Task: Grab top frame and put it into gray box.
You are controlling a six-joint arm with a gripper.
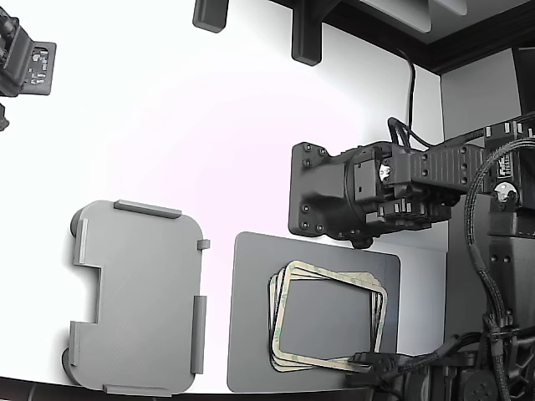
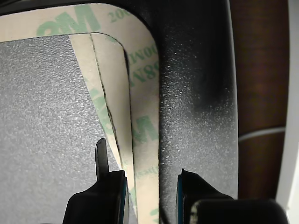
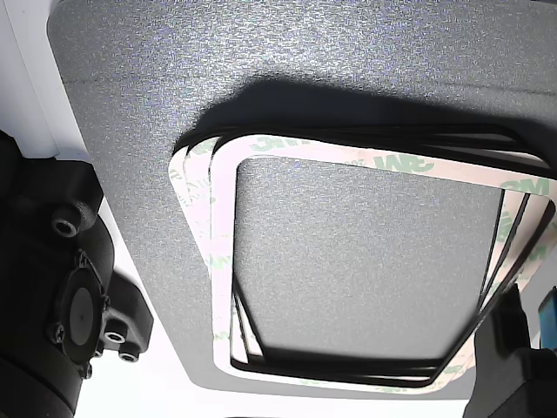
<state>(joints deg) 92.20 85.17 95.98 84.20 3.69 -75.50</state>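
With the end effector (image 2: 149, 193) open and empty, its jaws straddling one side of the top frame (image 2: 145, 93) on the stack on the dark mat (image 1: 251, 334), grasping seems underway; next, closing, lifting and carrying to the gray box (image 1: 138, 301).

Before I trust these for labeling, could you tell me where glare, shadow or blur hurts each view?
Exterior view: the white table is overexposed, nearly featureless. Wrist view: the fingertips are soft and close, while the green print on the top frame stays readable. Other view: a heavy shadow falls on the dark mat above the stack.
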